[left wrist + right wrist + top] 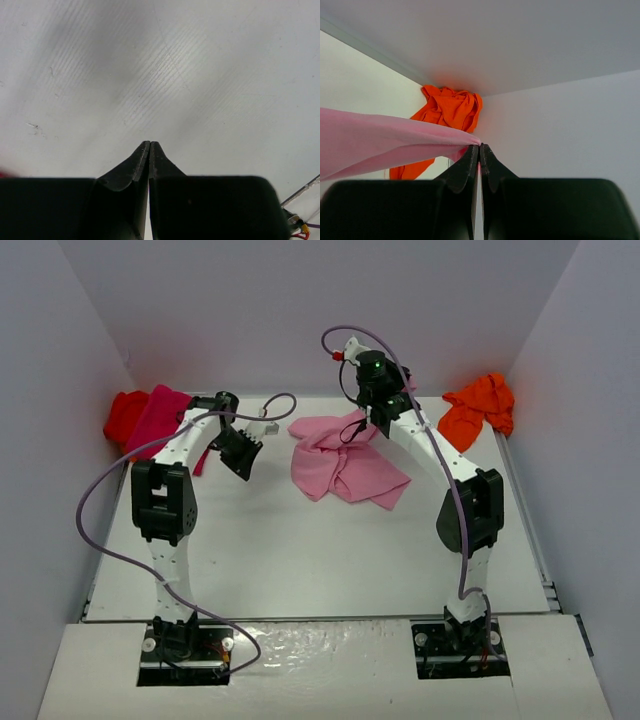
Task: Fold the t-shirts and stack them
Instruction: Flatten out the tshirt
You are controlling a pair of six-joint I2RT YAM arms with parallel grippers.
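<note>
- Two grippers, each with its fingers pressed together. The right gripper (480, 146) pinches an edge of the light pink t-shirt (345, 465), and the cloth runs taut from its tips off to the left of the wrist view. The left gripper (150, 143) is closed on nothing and hangs over bare table (300, 560).
- The light pink t-shirt lies crumpled at the far middle of the table. Its far edge is lifted up to the right gripper and the rest lies on the surface.
- The left gripper hangs just left of that shirt, apart from it.
- The orange t-shirt (480, 408) is bunched in the far right corner against the walls (590, 440), well apart from the pink one.
- The magenta t-shirt (160, 420) and the red t-shirt (125, 415) touch each other in the far left corner, the red one nearer the left wall.
- Walls close the left, far and right edges of the table. The widest bare stretch lies in the near half, between the two arms.
</note>
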